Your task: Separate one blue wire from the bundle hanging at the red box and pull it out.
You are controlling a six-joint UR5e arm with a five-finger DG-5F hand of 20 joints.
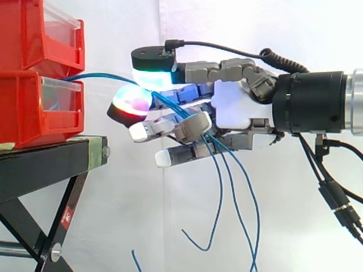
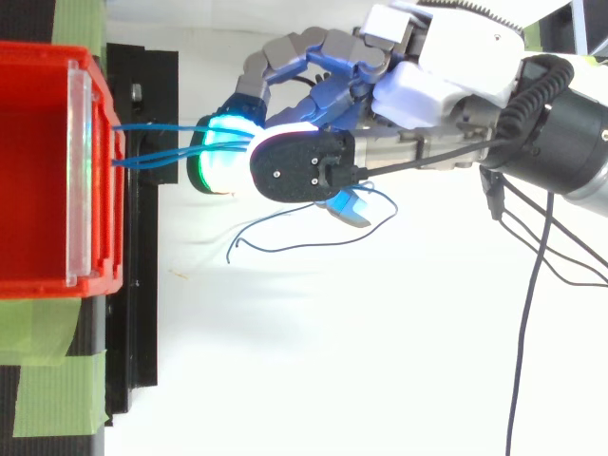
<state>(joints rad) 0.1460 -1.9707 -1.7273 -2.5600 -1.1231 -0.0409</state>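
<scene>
- Where the arm comes in from 3 o'clock in the side view, the hand (image 1: pixel 232 107) lies level, fingers pointing to 9 o'clock and curled round the blue wires (image 1: pixel 102 75).
- Two glowing pads (image 1: pixel 133 102), red-green below and cyan-green above, pinch several strands together.
- From the pinch the strands run in a shallow arc to 9 o'clock, into the front of the lower red bin (image 1: pixel 34 107). The rest thread through the fingers and hang loose toward 6 o'clock.
- Open air lies between the fingertips and the bin front, crossed by the strands alone.
- Top view: the strands (image 2: pixel 157 142) leave the bin's 3 o'clock edge spread apart and converge at the pads.
- The upper red bin (image 1: pixel 34 28) sits stacked at the hand's 10 o'clock. The black stand (image 1: pixel 45 164) edge is at 8 o'clock, with green tape (image 2: pixel 57 399) on it.
- The white curtain (image 1: pixel 255 28) hangs farthest back.
</scene>
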